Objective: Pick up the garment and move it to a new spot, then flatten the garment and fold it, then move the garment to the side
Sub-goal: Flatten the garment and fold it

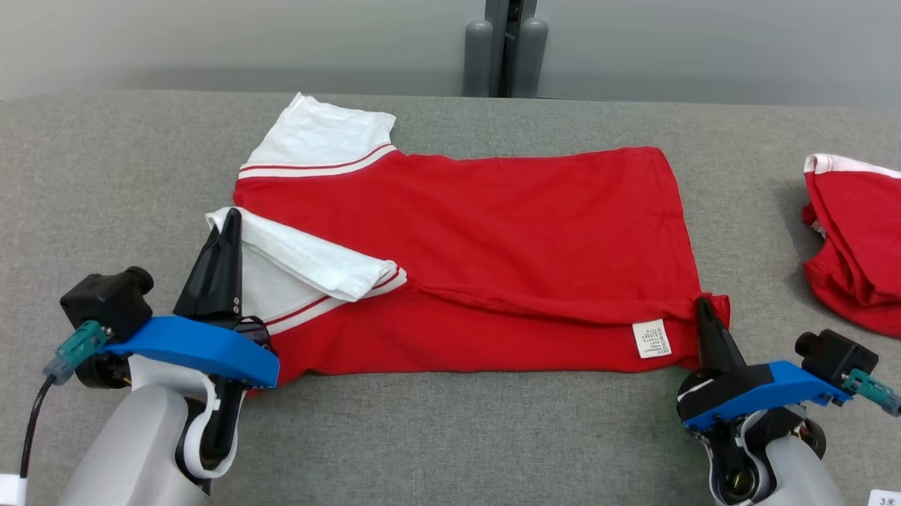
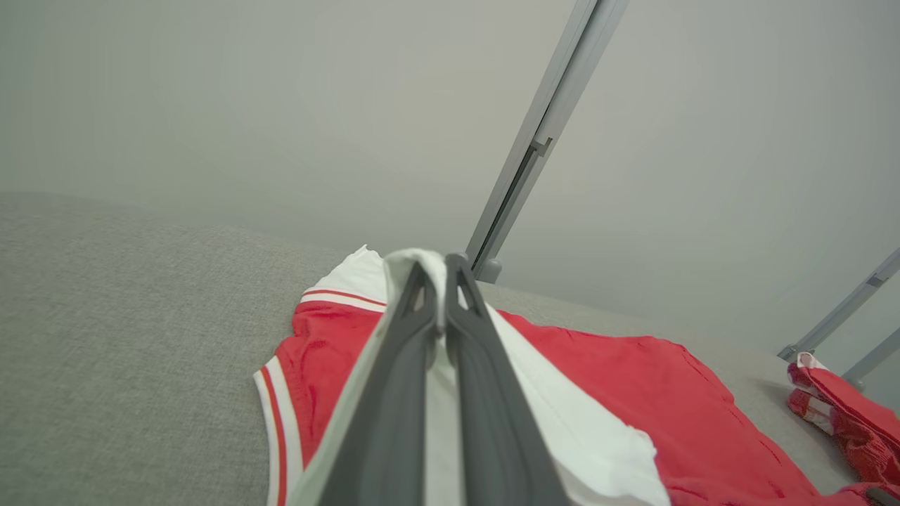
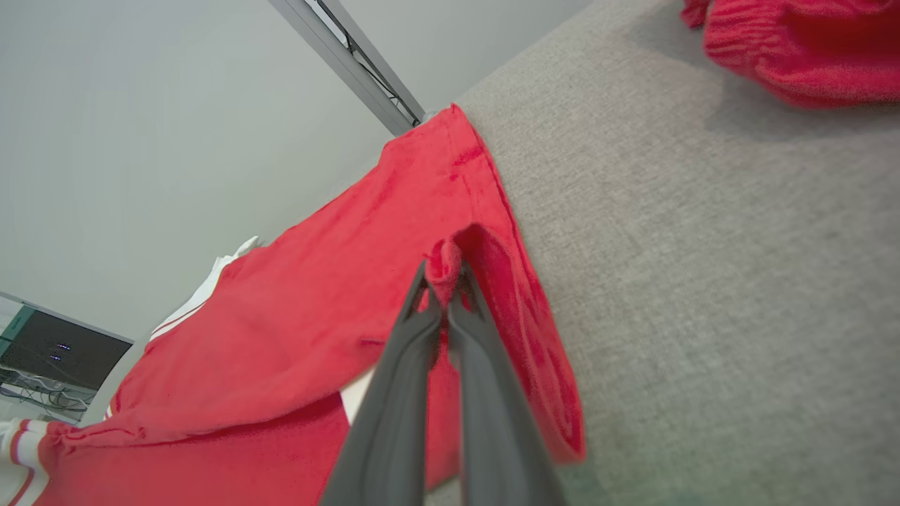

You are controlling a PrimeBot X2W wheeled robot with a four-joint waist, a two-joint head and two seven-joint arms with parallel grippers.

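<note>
Garment (image 1: 459, 230), a red shirt with white sleeves, lies spread sideways across the middle of the grey desk (image 1: 442, 450). Your left end effector (image 1: 230, 220) pinches the near white sleeve (image 1: 306, 258). Your right end effector (image 1: 703, 306) pinches the near hem corner (image 1: 719, 304). Flattening looks done and the first fold begun. The remaining folds and the move aside are left. Another red garment (image 1: 873, 241) sits far right.

Garment (image 1: 481, 239) mid-table (image 1: 442, 443); second garment (image 1: 873, 249) well right, apart.
</note>
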